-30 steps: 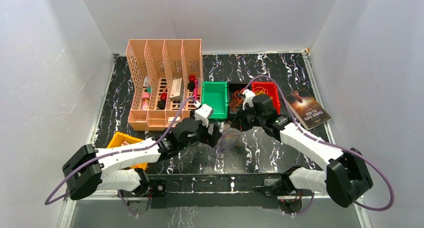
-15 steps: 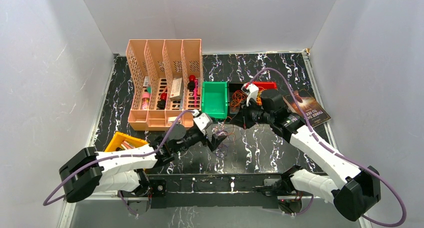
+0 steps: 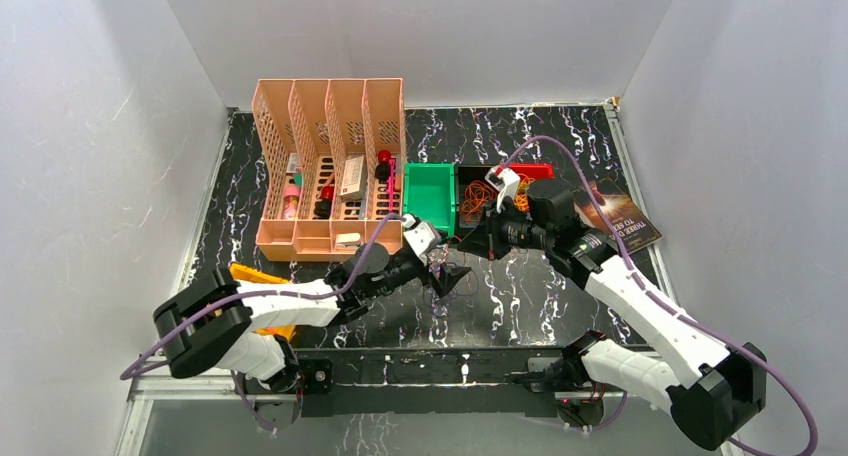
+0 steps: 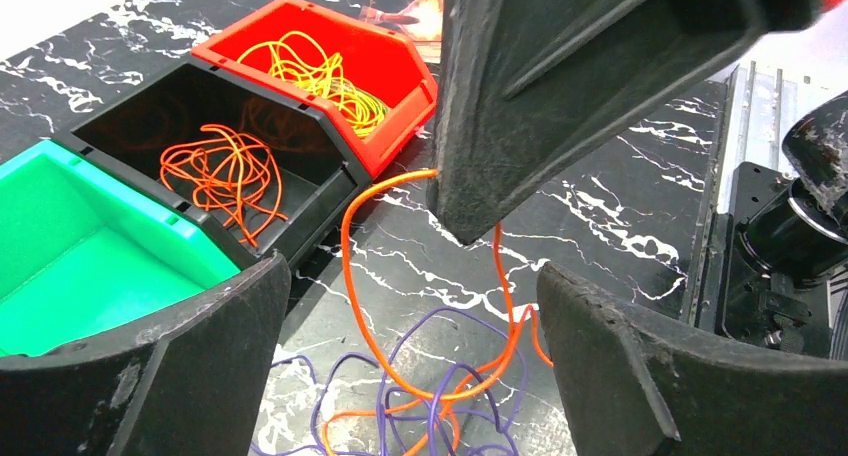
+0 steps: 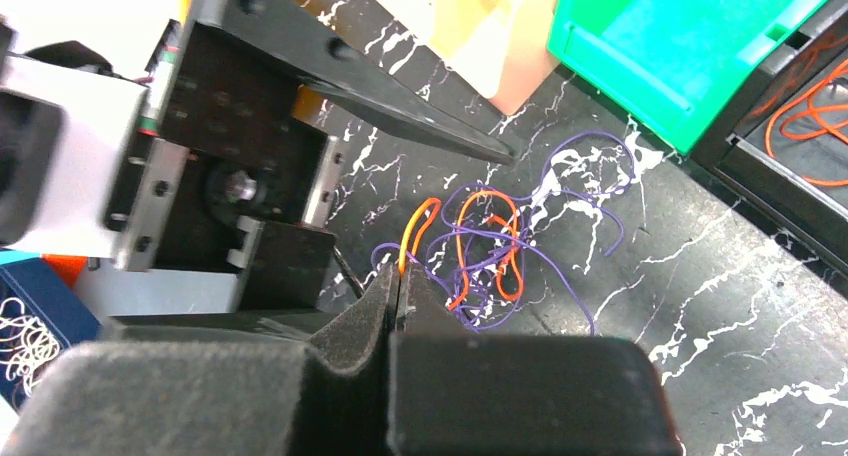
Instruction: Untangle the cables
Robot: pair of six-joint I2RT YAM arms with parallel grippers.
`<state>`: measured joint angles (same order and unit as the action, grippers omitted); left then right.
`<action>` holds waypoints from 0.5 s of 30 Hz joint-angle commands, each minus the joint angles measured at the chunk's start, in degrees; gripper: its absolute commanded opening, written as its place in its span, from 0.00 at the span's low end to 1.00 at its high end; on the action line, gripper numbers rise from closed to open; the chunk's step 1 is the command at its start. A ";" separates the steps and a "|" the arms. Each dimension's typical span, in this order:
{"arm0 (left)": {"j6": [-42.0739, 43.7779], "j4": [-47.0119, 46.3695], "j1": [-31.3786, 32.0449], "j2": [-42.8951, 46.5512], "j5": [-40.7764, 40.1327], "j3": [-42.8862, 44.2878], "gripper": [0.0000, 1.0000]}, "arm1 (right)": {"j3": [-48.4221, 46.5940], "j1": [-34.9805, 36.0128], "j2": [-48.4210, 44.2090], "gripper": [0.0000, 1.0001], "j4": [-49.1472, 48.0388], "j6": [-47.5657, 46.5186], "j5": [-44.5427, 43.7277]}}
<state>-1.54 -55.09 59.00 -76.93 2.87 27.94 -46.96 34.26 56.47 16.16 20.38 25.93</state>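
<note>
**Black-marbled tabletop, one orange strand pinched out of the knot**

White walls box in the black marbled tabletop (image 3: 560,136), where your right arm (image 3: 640,301) has its jaws pressed fully together on an orange cable (image 4: 350,246). The strand runs down from that grip into a tangle (image 5: 490,251) of thin purple and orange cables, which lies on the bare surface just in front of the bins. Your left arm (image 3: 290,301) holds its jaws spread about as wide as they go. They are empty, with one finger on either side of the tangle and well above it. Behind, the green bin (image 4: 60,166) holds nothing. The black bin (image 4: 320,186) carries a loose heap of orange cables (image 4: 225,171), and the red bin (image 4: 400,96) a heap of yellow ones (image 4: 320,71).

You appear to be mid-separation. The orange strand is gripped and lifted at one end, but its lower loops are threaded through the purple.

The next move seems to call for the left jaws to close on the purple loops and pin them down. The right jaws can then draw the orange up and away, probably toward the black bin, where its colour already lies. Go slowly: if the purple is not held, the whole knot may rise with the strand, and so thin a wire could slip the grip.
</note>
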 commanded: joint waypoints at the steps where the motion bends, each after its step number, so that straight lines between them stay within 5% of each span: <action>1: -1.07 -6.48 0.32 -3.51 1.39 3.06 0.91 | -3.80 0.31 -1.87 0.00 -4.26 2.71 2.86; 11: -3.71 -6.58 2.64 -8.09 -2.70 -2.24 0.59 | -9.15 0.36 -4.68 0.00 -4.01 4.66 2.61; 15: -5.02 -6.61 3.05 -8.22 -3.57 -4.92 0.57 | -12.55 0.32 -5.84 0.00 -2.77 4.55 0.88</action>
<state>-5.10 -58.59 61.43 -85.36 0.78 25.45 -54.35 34.28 52.58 15.11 24.25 27.53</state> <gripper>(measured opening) 0.579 0.017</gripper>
